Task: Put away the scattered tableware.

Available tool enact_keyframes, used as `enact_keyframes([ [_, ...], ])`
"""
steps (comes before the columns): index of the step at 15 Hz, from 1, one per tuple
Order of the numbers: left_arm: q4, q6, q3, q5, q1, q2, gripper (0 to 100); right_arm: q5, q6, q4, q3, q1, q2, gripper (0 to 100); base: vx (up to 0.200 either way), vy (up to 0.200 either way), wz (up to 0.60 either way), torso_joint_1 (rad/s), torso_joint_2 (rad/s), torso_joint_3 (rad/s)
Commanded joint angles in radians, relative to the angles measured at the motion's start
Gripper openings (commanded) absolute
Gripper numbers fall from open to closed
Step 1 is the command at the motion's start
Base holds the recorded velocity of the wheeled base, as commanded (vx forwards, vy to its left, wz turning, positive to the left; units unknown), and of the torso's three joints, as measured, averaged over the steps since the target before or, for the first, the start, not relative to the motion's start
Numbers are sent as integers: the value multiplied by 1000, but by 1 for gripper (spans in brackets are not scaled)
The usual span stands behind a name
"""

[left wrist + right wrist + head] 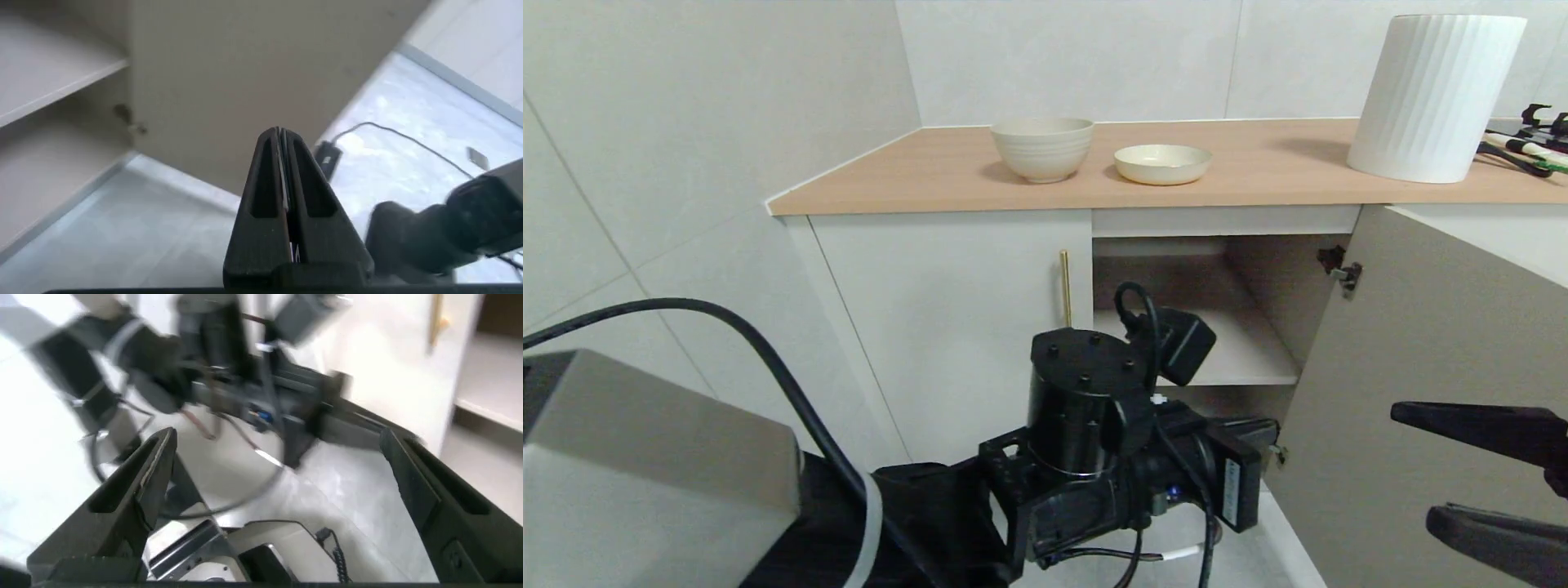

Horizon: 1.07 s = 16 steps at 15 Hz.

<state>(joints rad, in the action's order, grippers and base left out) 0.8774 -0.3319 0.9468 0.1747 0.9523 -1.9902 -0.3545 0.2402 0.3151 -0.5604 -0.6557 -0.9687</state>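
A cream ribbed bowl (1042,147) and a shallow cream dish (1162,163) stand side by side on the wooden countertop (915,184). Both grippers hang well below them, in front of the cabinet. My left gripper (279,137) is shut with nothing in it and faces the open cabinet door (245,73) near the floor. My right gripper (1414,464) sits low at the right with its fingers wide apart and empty. In the right wrist view the right gripper (279,441) faces my left arm (245,367).
The right-hand cabinet door (1413,367) stands open, showing a bare shelf (1241,351). The left door is shut and has a brass handle (1065,286). A tall white ribbed cylinder (1436,96) and some tools (1527,147) stand at the right of the counter. Tiled walls close off the left.
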Motion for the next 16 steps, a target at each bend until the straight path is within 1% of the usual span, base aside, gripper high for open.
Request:
enact_keyframes([
  [1,3,22,-105,-1,-89,100,0,0,1,-1,-30,38,-70,100,0,0,0,0,0,0],
  [3,3,45,-174,-1,-165,179,0,2,1,-1,-62,48,-117,100,0,0,0,0,0,0],
  [4,3,48,-191,-1,-193,208,0,15,-1,-1,-72,50,-137,100,0,0,0,0,0,0],
  [5,2,50,-218,-1,-247,258,0,77,-1,-1,-102,50,-189,100,0,0,0,0,0,0],
  [6,-3,50,-232,-1,-282,297,0,114,-1,-1,-127,50,-232,100,0,0,0,0,0,0],
  [7,-3,50,-234,-1,-285,300,0,117,-2,1,-128,50,-237,100,0,0,0,0,0,0],
  [8,-6,50,-281,-1,-345,370,0,137,-4,-1,-182,50,-306,100,0,0,0,0,0,0],
  [10,-15,50,-319,0,-412,438,0,141,-6,-1,-260,51,-384,100,0,0,0,0,0,0],
  [11,-26,50,-319,0,-428,450,0,141,-7,-8,-288,50,-406,100,0,0,0,0,0,0],
  [12,-51,50,-319,0,-445,470,0,141,-9,-51,-332,50,-435,100,0,0,0,0,0,0],
  [13,-92,50,-319,0,-465,493,0,143,-15,-123,-409,50,-479,100,0,0,0,0,0,0],
  [14,-101,48,-321,0,-474,499,0,155,-15,-134,-424,51,-501,100,0,0,0,0,0,0],
  [15,-104,50,-324,3,-497,492,0,167,-15,-133,-423,64,-530,100,0,0,0,0,0,0],
  [16,-106,51,-326,3,-504,487,0,183,-15,-133,-424,76,-541,100,0,0,0,0,0,0],
])
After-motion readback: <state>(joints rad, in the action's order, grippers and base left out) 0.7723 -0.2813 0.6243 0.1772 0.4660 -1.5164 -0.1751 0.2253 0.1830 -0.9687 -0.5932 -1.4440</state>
